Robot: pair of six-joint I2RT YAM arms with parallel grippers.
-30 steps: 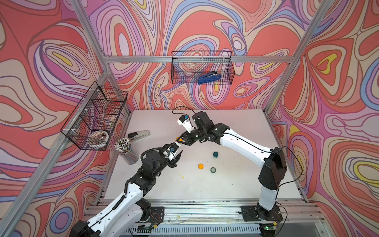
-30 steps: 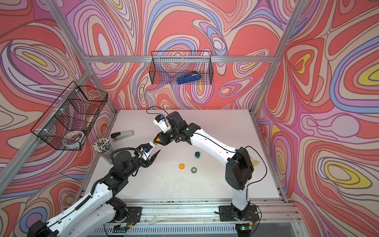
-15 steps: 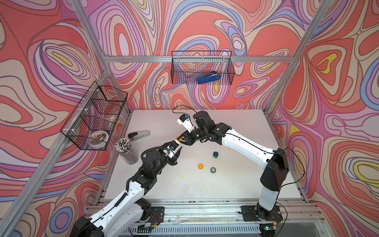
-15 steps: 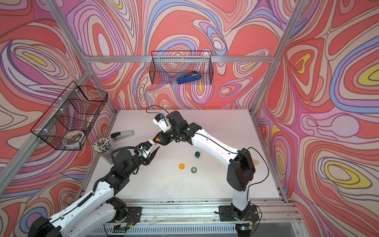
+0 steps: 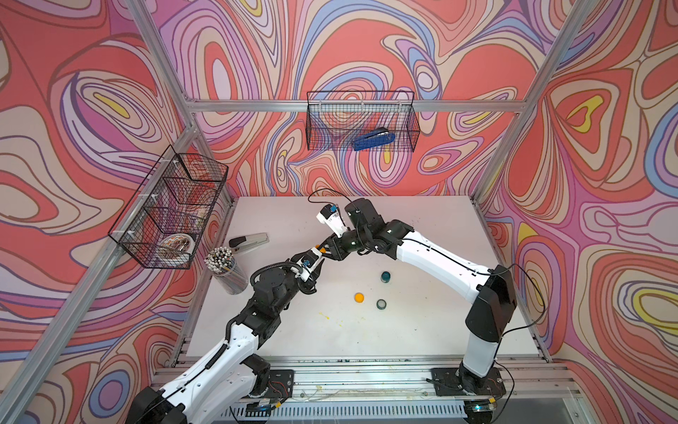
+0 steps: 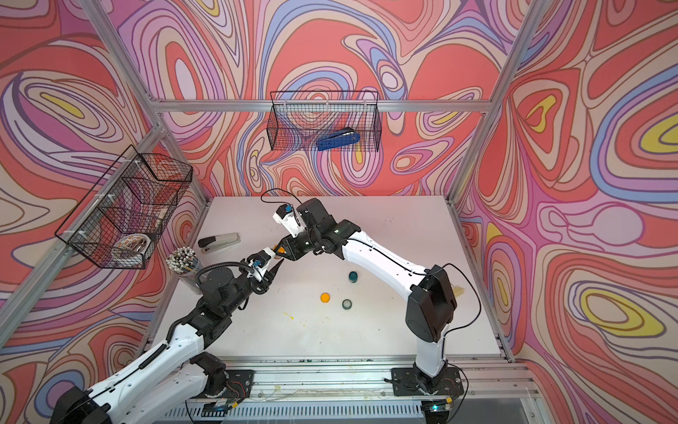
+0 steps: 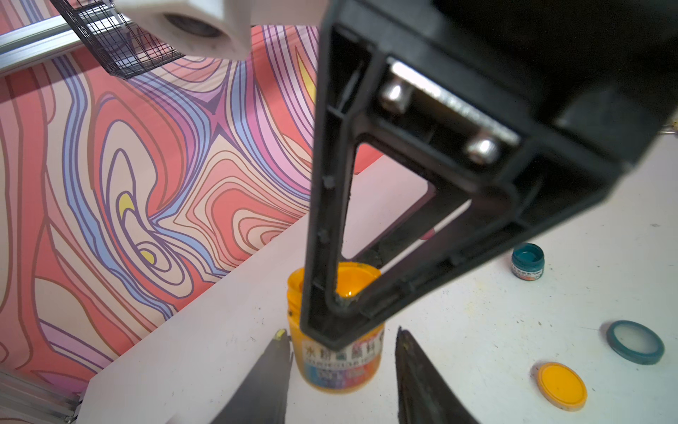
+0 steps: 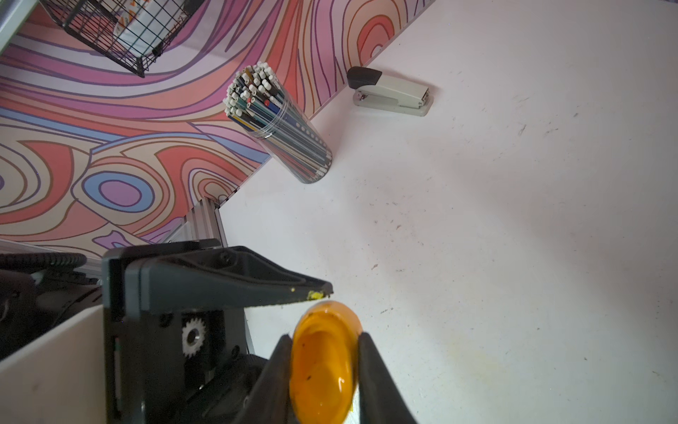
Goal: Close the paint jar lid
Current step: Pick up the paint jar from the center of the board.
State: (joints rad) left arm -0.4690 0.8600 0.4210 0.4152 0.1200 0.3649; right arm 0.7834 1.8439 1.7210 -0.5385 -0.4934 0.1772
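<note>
The orange paint jar [image 7: 339,363] has no lid on, and wet orange paint shows in its mouth [image 8: 323,367]. My right gripper [image 8: 324,339] is shut on the jar's rim from above, seen in both top views [image 5: 324,250] [image 6: 282,251]. My left gripper [image 7: 339,332] stands open around the jar's labelled body. One finger [image 7: 273,370] is almost against the jar and the other finger [image 7: 414,370] is a small gap away. The orange lid [image 7: 561,385] lies flat on the table [image 5: 359,297], apart from both grippers.
A teal jar [image 5: 385,276] and its teal lid [image 5: 381,304] sit near the orange lid. A pencil cup [image 5: 227,270] and a grey stapler [image 5: 248,242] stand at the table's left. Wire baskets [image 5: 361,124] [image 5: 172,209] hang on the walls.
My left gripper has moved up to the jar and its jaws have narrowed around it. The right gripper has kept hold of the jar, almost still.
</note>
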